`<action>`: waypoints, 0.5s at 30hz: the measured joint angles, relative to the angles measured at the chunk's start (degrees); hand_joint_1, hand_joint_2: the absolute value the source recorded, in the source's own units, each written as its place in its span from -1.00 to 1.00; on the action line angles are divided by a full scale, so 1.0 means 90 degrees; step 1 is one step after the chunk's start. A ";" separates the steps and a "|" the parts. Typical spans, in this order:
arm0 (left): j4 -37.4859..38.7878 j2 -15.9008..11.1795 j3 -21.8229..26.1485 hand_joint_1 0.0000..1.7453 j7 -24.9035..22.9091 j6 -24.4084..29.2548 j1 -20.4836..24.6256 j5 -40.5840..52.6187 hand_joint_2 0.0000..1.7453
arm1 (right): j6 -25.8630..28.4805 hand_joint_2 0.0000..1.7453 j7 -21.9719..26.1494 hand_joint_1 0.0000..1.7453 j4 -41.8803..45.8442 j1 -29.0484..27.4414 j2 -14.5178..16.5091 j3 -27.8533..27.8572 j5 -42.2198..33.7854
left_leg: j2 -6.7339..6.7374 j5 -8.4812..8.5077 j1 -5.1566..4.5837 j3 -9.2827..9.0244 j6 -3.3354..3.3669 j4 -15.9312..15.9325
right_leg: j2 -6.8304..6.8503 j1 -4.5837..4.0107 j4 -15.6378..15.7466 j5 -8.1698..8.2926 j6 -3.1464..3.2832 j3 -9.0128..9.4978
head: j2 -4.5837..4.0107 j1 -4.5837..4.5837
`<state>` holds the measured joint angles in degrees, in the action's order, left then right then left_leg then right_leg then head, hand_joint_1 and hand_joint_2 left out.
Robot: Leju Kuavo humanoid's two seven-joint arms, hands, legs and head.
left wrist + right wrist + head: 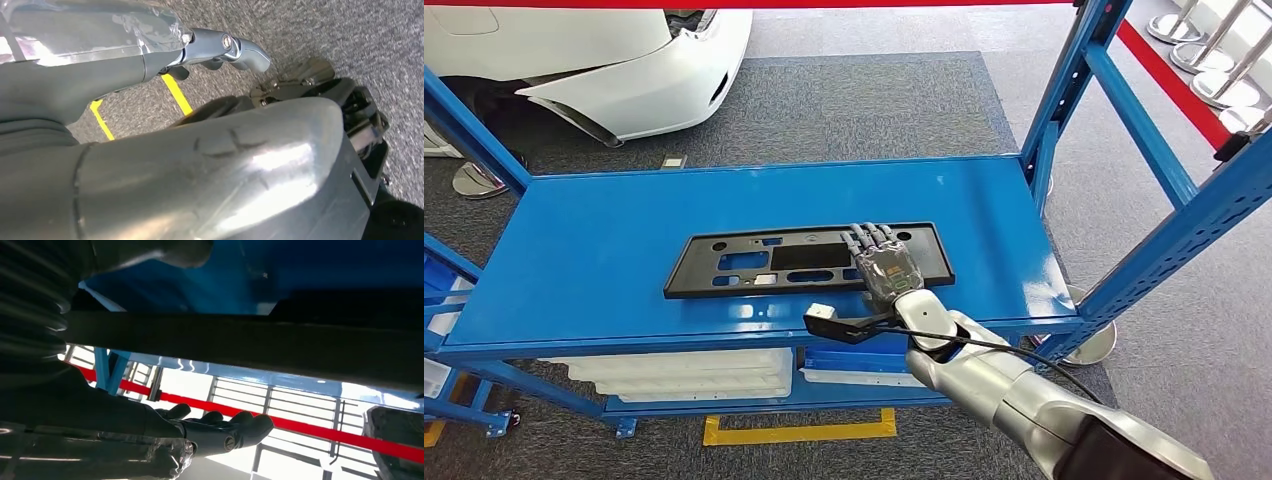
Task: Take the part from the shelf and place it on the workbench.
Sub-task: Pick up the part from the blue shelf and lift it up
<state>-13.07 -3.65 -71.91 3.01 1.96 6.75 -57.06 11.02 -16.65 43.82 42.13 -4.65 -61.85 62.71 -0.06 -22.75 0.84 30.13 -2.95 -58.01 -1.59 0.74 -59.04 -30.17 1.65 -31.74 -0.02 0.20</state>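
- On the blue shelf [604,250], top deck, lies the part [754,262]: a long flat black plate with cut-outs, set lengthwise, nearer the shelf's front lip than its back edge.
- My right hand [886,262] lies palm-down over the part's right end, fingers laid out straight and close together across the plate. They are above it, with the thumb below and its edge between them; I judge the grip is closing.
- From the right wrist view, my fingers [220,432] show extended and only slightly curled, and a dark band crosses close by. That band is the part's edge.
- Why that end: it is the end nearest my right arm, which comes in across the shelf's front edge, and a flat plate offers no handle. I judge an edge had to be lifted or slid past the lip before the thumb could get under.
- My left hand [227,47] hangs low over grey carpet with a yellow floor line [177,95] beyond it; fingers curled, holding nothing I can see.
- Below the shelf's top deck sit white moulded pieces [684,372].
- Behind the shelf stands a white car body [624,70].
- No workbench to note; the carry is all to come.
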 joint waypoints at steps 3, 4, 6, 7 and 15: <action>0.0000 -0.0001 0.0000 -1.00 0.0549 0.0116 -0.0003 0.0061 -1.00 | -0.0036 1.00 -0.0204 1.00 -0.0089 -0.0011 0.0044 -0.0050 -0.0253 | 0.0000 0.0000 -0.0002 -0.0001 0.0000 -0.0002 | 0.0000 0.0000 0.0000 0.0000 0.0000 -0.0002 | 0.0000 -0.0001; 0.0000 -0.0002 0.0000 -1.00 0.0855 0.0219 -0.0003 0.0108 -1.00 | -0.0058 1.00 -0.0302 1.00 -0.0087 -0.0021 0.0013 -0.0057 -0.0330 | 0.0000 0.0000 -0.0003 -0.0002 0.0000 -0.0003 | 0.0001 0.0001 0.0000 0.0000 0.0000 -0.0001 | 0.0000 0.0000; 0.0000 -0.0002 0.0000 -1.00 0.1328 0.0354 -0.0004 0.0188 -1.00 | -0.0130 1.00 -0.0422 1.00 -0.0006 -0.0040 -0.0114 -0.0059 -0.0418 | 0.0000 0.0000 -0.0004 -0.0003 0.0000 -0.0005 | 0.0001 0.0002 0.0000 0.0000 0.0000 0.0002 | 0.0000 -0.0001; 0.0000 -0.0002 0.0000 -1.00 0.1423 0.0328 -0.0004 0.0201 -1.00 | -0.0169 1.00 -0.0442 1.00 0.0057 -0.0043 -0.0179 -0.0059 -0.0433 | 0.0000 0.0000 -0.0004 -0.0004 0.0001 -0.0005 | 0.0000 0.0002 0.0000 0.0000 0.0000 0.0004 | 0.0000 -0.0001; 0.0000 -0.0007 0.0009 -1.00 0.1317 -0.0171 -0.0012 -0.0039 0.50 | -0.0348 1.00 -0.0391 1.00 0.0253 -0.0028 -0.0328 -0.0068 -0.0441 | 0.0003 0.0003 -0.0005 -0.0007 0.0005 -0.0008 | -0.0001 0.0003 0.0001 0.0005 -0.0004 0.0011 | 0.0000 -0.0010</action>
<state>-13.07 -3.72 -71.83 14.86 0.43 6.65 -57.41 7.88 -20.17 46.10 41.89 -7.60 -62.46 58.74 -0.04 -22.72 0.80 30.06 -2.91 -58.09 -1.60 0.77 -59.04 -30.12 1.61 -31.64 -0.02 0.11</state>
